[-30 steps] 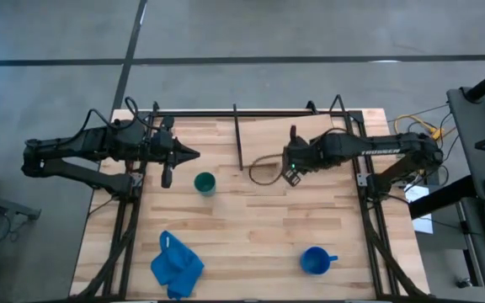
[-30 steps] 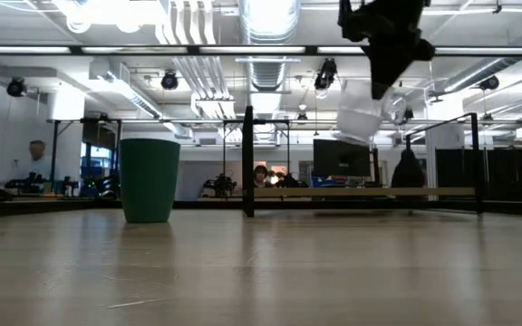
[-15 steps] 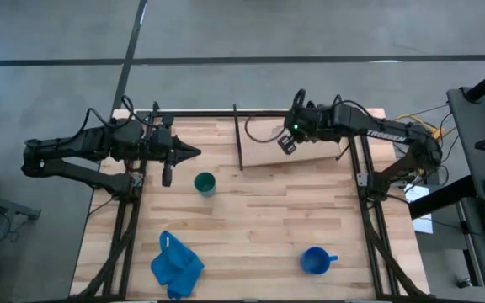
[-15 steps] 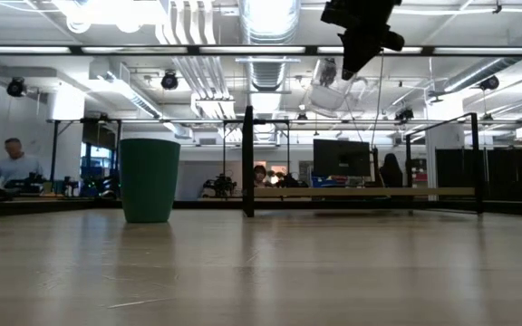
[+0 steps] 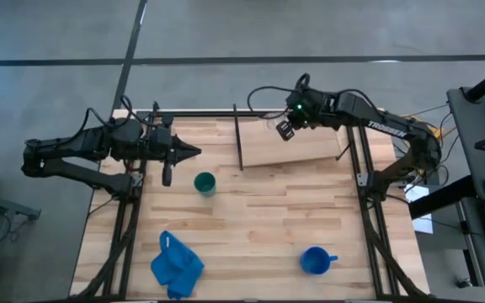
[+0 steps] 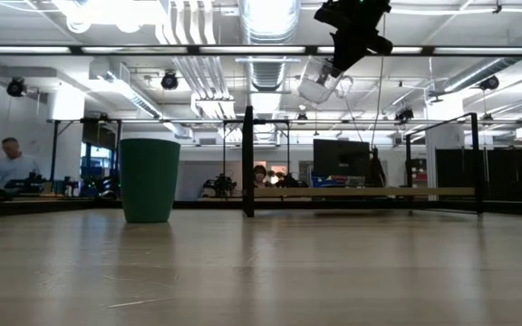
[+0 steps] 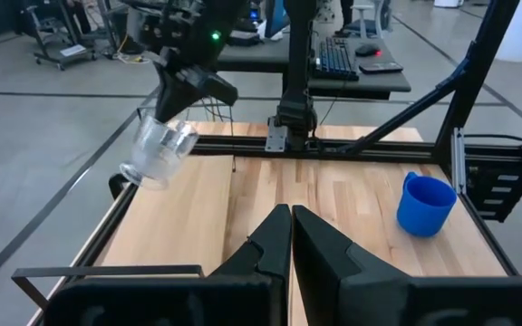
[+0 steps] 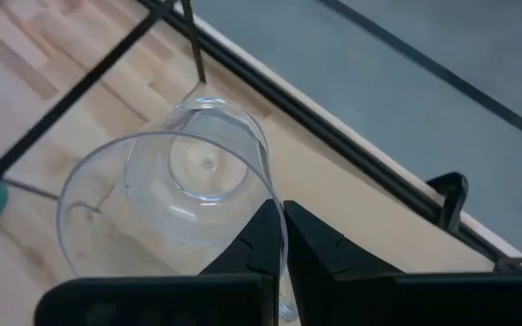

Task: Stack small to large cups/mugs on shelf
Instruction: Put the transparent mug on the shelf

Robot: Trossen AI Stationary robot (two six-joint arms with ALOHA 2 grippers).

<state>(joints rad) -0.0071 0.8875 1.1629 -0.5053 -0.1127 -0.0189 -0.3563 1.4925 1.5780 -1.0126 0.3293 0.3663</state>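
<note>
My right gripper (image 5: 285,128) is shut on the small clear glass cup (image 8: 179,181) and holds it high over the far side of the pale wooden shelf (image 5: 297,147). The low view shows the glass cup (image 6: 320,81) tilted under the gripper. The dark green cup (image 5: 205,183) stands upright on its base on the tabletop, left of the shelf. The bright blue mug (image 5: 315,260) stands near the near edge, handle to the right. My left gripper (image 5: 194,153) is shut and hovers at the left side, just beyond the green cup. My right gripper pinches the glass cup's side wall at the rim (image 8: 268,195), one finger inside the mouth and one outside. The fingers come from above, slanting down. The cup is lifted clear and hangs tilted, its base (image 7: 139,172) lower than its mouth.
A blue cloth (image 5: 175,265) lies crumpled near the near-left corner. Black rods (image 5: 237,135) edge the shelf and run along the table's far edge. Black frame rails flank both table sides. Bare tabletop lies between the green cup and the blue mug.
My right gripper has carried the glass cup up and toward the table's far edge, from over the shelf's near part to over its far part. The cup has tipped further over on the way. The left arm has kept still.
</note>
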